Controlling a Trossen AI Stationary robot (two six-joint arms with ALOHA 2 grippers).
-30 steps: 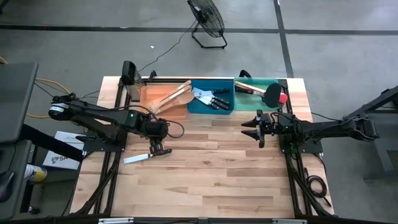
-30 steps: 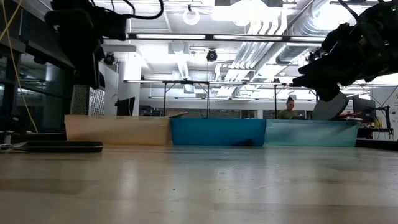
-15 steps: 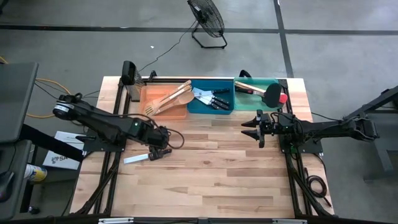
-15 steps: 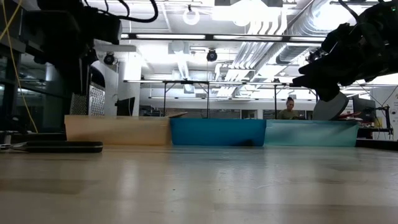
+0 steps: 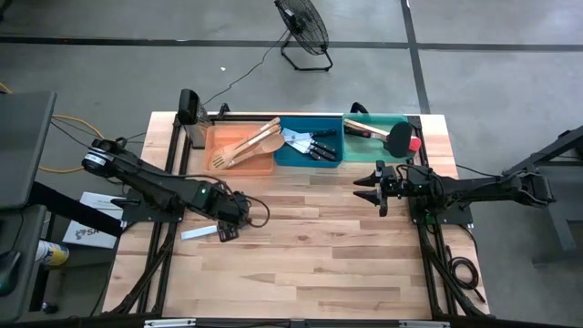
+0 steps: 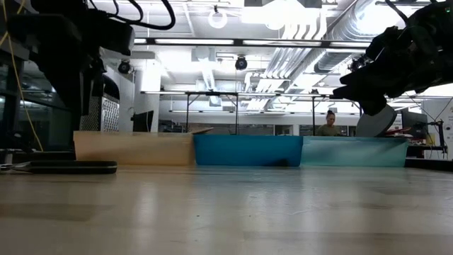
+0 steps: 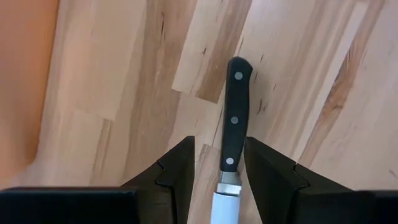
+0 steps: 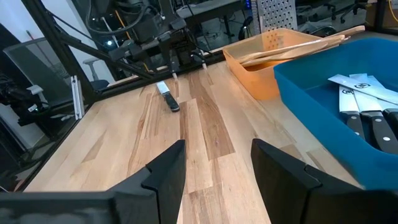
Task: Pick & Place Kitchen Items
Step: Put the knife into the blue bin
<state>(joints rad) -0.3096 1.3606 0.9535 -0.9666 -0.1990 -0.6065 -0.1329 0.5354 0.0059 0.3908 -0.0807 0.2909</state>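
On the bare table (image 5: pixel 319 246), well short of the orange bin (image 5: pixel 241 146), lies a black-handled knife (image 5: pixel 202 231) flat on the wood, blade pointing toward the left arm's side of the table. Left gripper (image 5: pixel 224 233) now sits above the handle end; a second ago it hung nearer the orange bin and higher, so the arm has dropped and swung over the knife. Left wrist view: fingers spread, one either side of the riveted handle (image 7: pixel 233 118), not yet pressing it. Knife itself has not shifted. Judgement: the gripper still has to come down, and the closing pinch comes after that, then a carry toward the blue bin (image 5: pixel 310 144), where other knives already lie. Wooden utensils fill the orange bin; turners sit in the green bin (image 5: pixel 387 137). Right gripper (image 5: pixel 381 189) waits just in front of the green bin, unmoved, fingers parted, holding nothing.
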